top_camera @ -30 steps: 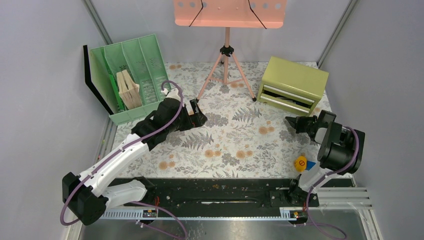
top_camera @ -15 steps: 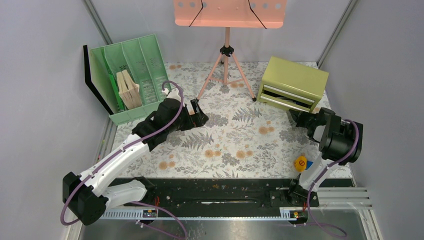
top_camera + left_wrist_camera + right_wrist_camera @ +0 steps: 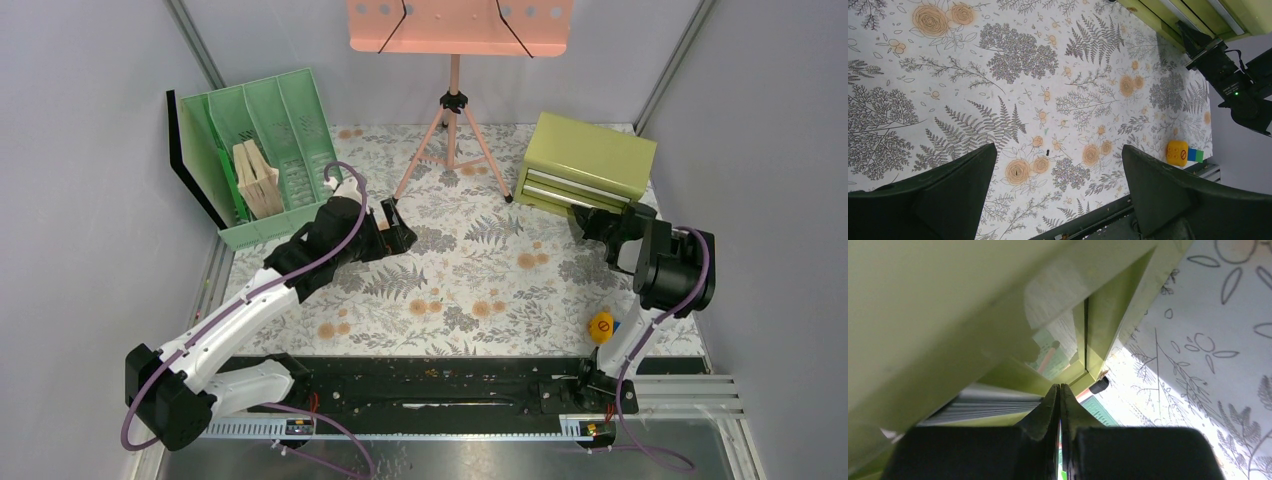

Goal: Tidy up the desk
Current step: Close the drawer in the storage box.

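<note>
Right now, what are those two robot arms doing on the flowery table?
The right gripper is pinched shut, with its tip at the lower drawer of the yellow-green drawer box. It is probably pushing the drawer in, and the right wrist view shows a gap with papers inside. The left gripper hovers wide open and empty over the desk, near the green file sorter. A small yellow thing lies at the near right edge of the desk.

Both the left arm (image 3: 235, 320) and the right arm (image 3: 672, 268) pair white link shells with bulky black joints, a purple cable (image 3: 362, 200) looped along each, matte black wedge-shaped fingers (image 3: 953, 200), and seemingly a tiny green light (image 3: 1236, 93) on the right wrist.
</note>
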Action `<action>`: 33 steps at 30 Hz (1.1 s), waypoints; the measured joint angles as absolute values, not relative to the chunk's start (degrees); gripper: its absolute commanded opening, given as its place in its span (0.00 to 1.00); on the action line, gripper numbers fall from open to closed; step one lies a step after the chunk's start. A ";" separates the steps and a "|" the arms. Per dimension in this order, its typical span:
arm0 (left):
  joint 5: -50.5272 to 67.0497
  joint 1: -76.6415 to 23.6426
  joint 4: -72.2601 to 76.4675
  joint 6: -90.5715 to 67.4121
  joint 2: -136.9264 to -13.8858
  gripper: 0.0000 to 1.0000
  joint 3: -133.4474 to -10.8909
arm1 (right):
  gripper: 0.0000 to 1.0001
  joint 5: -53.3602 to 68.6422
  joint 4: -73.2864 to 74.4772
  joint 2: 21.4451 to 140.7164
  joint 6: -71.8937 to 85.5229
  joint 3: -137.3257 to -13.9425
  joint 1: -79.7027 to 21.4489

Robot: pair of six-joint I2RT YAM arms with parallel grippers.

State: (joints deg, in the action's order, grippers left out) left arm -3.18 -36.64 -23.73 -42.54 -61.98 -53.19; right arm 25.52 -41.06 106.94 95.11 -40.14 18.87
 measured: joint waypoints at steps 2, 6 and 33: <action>-3.20 -36.64 -23.73 -42.57 -61.91 0.99 -52.97 | 0.00 25.08 -41.10 107.55 95.48 -40.69 18.50; -3.22 -36.64 -23.86 -42.74 -61.14 0.99 -51.92 | 0.00 24.58 -41.06 107.79 95.66 -41.01 18.13; -0.75 -33.74 -19.59 -49.17 -61.65 0.99 -46.46 | 0.91 30.92 -14.13 81.76 72.14 -35.03 18.00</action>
